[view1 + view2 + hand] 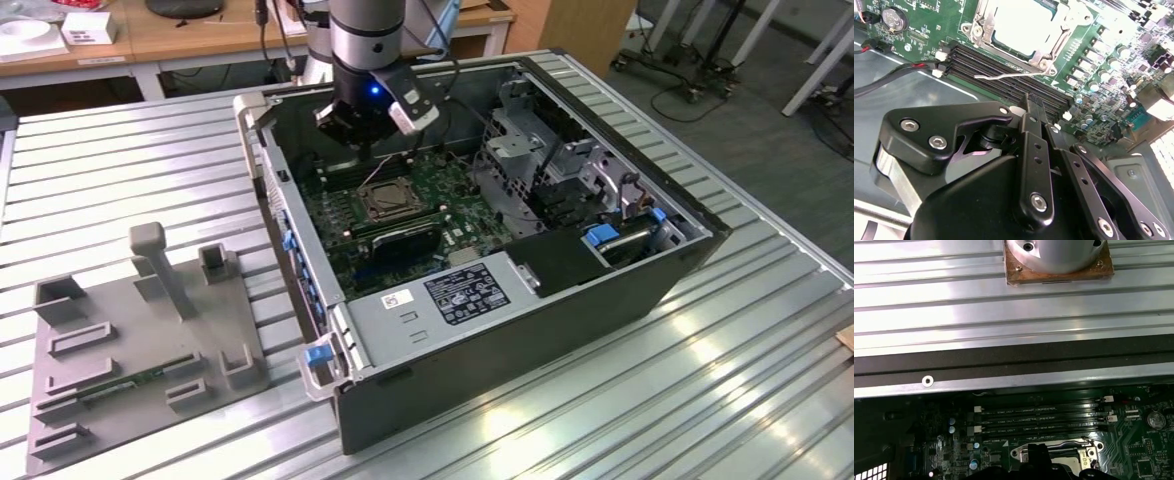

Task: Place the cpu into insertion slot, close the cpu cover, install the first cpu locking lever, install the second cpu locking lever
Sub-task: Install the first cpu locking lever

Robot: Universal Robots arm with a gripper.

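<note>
Inside the open computer case (534,300), the insertion slot (382,201) sits on the green motherboard. In the second wrist view the cpu (1021,25) lies in the slot with its silver-grey top showing. The cpu cover (1056,47) lies flat around it as a silvery frame. A thin silver locking lever (1004,76) sticks out sideways over the black memory slots. My gripper (1035,102) hangs above the board beside the socket, its black fingers shut with nothing between them. In the exterior view the gripper (363,128) is just beyond the socket, lit by a blue light.
Long black memory slots (999,67) run beside the socket, and a red-black cable (899,74) crosses the case floor. A metal drive cage (561,170) fills the case at the exterior view's right. A grey fixture plate (134,340) lies on the ribbed table at the exterior view's left.
</note>
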